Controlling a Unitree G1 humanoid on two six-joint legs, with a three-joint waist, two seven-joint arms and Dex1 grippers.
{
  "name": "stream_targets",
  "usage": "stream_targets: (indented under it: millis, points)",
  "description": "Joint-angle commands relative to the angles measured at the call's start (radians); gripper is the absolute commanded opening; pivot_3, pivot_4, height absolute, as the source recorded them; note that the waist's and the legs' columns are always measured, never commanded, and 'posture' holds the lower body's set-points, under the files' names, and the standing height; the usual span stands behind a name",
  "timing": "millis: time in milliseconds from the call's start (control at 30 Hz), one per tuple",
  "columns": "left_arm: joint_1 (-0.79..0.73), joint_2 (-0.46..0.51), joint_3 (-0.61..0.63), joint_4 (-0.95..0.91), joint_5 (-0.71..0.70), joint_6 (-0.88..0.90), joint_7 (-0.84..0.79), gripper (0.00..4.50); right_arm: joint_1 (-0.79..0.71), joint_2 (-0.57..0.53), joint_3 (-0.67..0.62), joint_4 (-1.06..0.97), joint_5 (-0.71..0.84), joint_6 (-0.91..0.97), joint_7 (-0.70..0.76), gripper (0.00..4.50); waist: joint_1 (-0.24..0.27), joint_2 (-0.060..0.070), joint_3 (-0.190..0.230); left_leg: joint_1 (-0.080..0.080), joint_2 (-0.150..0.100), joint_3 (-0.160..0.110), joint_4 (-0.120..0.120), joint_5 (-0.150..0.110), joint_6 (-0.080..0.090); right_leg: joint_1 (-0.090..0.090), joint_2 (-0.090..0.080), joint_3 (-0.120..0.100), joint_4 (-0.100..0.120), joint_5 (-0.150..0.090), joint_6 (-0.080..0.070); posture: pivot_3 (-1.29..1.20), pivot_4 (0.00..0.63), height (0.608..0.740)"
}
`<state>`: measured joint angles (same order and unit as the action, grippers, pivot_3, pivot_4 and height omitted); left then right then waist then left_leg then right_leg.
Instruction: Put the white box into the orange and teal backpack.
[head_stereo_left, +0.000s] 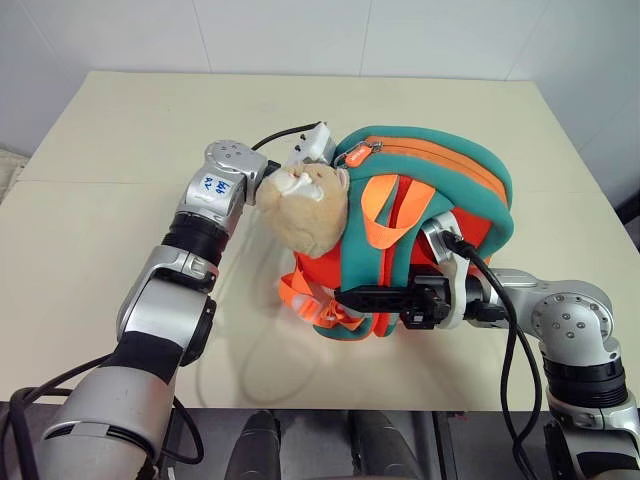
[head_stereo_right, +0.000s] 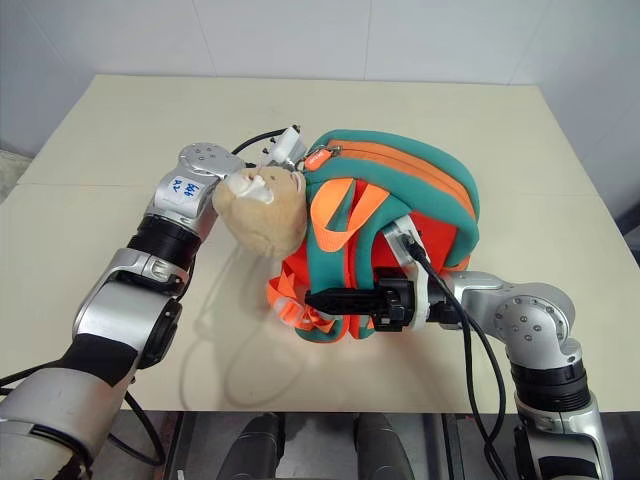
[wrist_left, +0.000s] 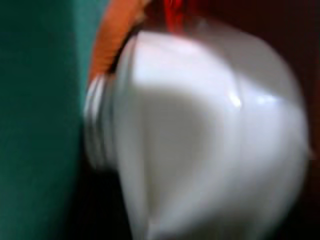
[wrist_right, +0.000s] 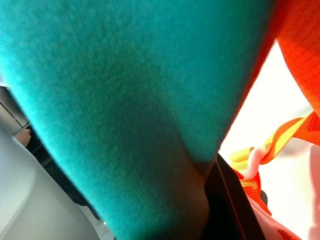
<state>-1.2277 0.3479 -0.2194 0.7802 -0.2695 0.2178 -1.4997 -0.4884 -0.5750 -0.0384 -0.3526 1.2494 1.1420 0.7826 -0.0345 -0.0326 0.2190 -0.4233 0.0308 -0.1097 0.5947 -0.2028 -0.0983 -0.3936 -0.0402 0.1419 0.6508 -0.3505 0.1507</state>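
Shut on a teal strap, the right gripper (head_stereo_left: 365, 298) holds the orange and teal backpack (head_stereo_left: 440, 200) mid-table. Whether the left gripper (head_stereo_left: 322, 150), at the backpack's far-left opening, is open cannot be told; the white box (wrist_left: 200, 135) lies close before it, against the teal edge.

our arms are brushed silver metal with black joint bands. the left arm (head_stereo_left: 165, 300) carries a small white label with blue scribbled marks near its wrist, and a black cable loops off it. the right arm (head_stereo_left: 570, 320) shows a ring of small screws on its round elbow cap, with black cables trailing alongside.
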Motion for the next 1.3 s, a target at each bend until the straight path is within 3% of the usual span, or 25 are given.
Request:
stream_targets:
  millis: [33,167,367,600,867,1300]
  points:
    - [0.019,0.039,0.05,-0.069,-0.011,-0.004,-0.011,3.37,-0.016,-0.006,-0.01,-0.034,0.033,0.004,-0.002,0.05,-0.004,0.0,0.0,0.0,0.0,0.0,0.0,0.0,0.0,0.0,0.0,0.0,0.001,0.0,0.0,0.0,0.15,0.74]
    - [0.05,0.125,0.114,-0.117,-0.034,-0.003,-0.027,4.46,-0.016,-0.01,-0.009,-0.033,0.036,0.009,0.004,0.05,-0.02,0.0,0.0,0.001,0.0,-0.001,0.0,0.001,0.0,0.0,0.0,0.0,0.002,0.0,0.0,0.0,0.15,0.74]
    - [0.073,0.258,0.175,-0.153,-0.067,0.037,-0.063,4.46,-0.015,-0.015,-0.007,-0.029,0.034,0.012,0.019,0.05,-0.025,0.0,0.0,0.001,0.0,-0.001,0.0,0.001,0.0,0.0,0.0,0.0,0.003,0.0,0.0,0.0,0.15,0.74]
    - [0.159,0.421,0.214,-0.342,-0.161,0.231,-0.094,4.46,-0.013,-0.017,-0.005,-0.016,0.023,0.009,0.033,0.05,-0.022,0.0,0.0,0.001,0.0,-0.001,-0.001,0.001,0.0,0.0,0.0,0.0,0.003,0.0,0.0,0.0,0.15,0.74]
    - [0.233,0.47,0.247,-0.705,-0.412,0.593,-0.029,4.46,-0.022,-0.019,0.014,0.015,-0.027,-0.001,0.07,0.05,-0.022,0.0,0.0,0.001,0.0,-0.002,0.0,0.002,0.0,0.0,0.0,-0.001,0.004,0.0,-0.001,0.0,0.15,0.74]
    - [0.247,0.377,0.186,-0.784,-0.405,0.557,0.037,4.46,-0.036,0.004,0.036,0.028,-0.073,-0.016,0.096,0.05,-0.021,0.0,0.0,0.001,0.0,-0.002,0.0,0.002,0.0,0.0,0.0,-0.001,0.003,0.0,-0.001,0.0,0.15,0.74]
